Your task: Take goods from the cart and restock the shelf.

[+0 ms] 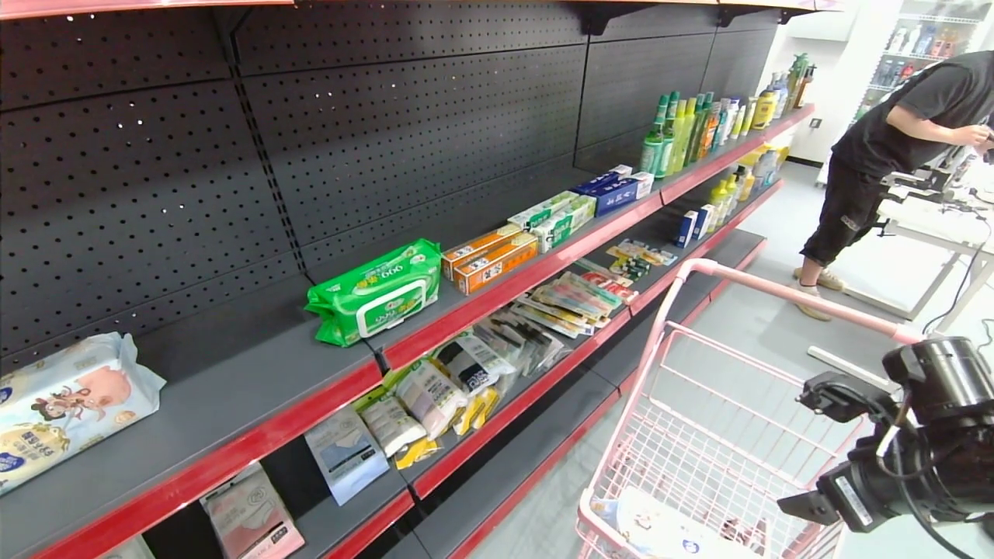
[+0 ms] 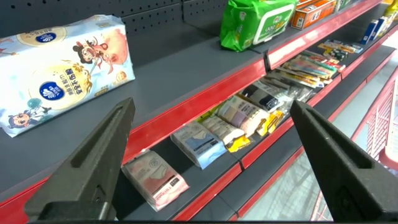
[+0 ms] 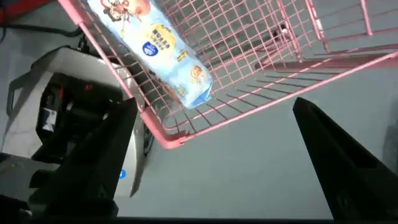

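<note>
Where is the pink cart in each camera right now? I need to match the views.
Head view: the pink cart sits low on the right, in the aisle beside the shelf.
Left wrist view: a strip of its pink wire shows past the ends of the red-edged shelves.
Right wrist view: its basket is seen from outside.
Shared landmark: the pale blue pack lying in the cart, also in the head view.

- Head view: faces down along the shelf [image 1: 256, 388].
- Left wrist view: close over the shelf; shares green pack [image 2: 258, 22].
- Right wrist view: above cart [image 3: 168, 138] beside shelf.
</note>
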Controlling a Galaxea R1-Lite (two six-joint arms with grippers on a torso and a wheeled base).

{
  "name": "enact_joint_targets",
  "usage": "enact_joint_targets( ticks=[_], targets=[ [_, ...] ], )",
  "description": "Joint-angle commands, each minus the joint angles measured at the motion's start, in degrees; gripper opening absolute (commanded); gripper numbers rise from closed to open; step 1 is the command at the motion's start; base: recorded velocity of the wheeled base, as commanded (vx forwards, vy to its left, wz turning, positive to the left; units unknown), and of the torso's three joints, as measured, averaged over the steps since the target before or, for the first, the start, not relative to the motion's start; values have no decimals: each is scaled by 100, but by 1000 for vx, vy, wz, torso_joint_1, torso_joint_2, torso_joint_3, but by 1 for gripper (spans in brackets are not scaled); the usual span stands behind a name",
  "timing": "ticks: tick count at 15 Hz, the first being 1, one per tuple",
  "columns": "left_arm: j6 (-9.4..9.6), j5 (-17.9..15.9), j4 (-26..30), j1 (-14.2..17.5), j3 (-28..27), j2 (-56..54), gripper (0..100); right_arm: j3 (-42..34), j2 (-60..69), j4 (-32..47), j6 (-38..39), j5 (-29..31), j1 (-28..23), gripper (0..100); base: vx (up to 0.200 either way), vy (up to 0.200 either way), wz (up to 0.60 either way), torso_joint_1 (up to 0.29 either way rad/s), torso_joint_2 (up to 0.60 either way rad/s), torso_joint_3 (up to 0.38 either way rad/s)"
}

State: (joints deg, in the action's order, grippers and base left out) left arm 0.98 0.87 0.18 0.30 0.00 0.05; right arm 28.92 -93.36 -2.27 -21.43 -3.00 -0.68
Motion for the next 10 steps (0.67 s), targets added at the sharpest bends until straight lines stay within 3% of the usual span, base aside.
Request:
enact_joint_targets(
  ticks=[1,4,10],
  targets=[
    [-1,1,-1,5,0,4,100,132,-543,7,-19,1,323,100,0,0,0,0,0,0],
    [-1,10,-1,5,0,4,100,167,-807,-11,-45,19,692,100,0,0,0,-131,289,150],
    [-1,1,-1,5,0,4,100,132,-1062,-98,-406,1,965,100,0,0,0,-152,330,178]
  ],
)
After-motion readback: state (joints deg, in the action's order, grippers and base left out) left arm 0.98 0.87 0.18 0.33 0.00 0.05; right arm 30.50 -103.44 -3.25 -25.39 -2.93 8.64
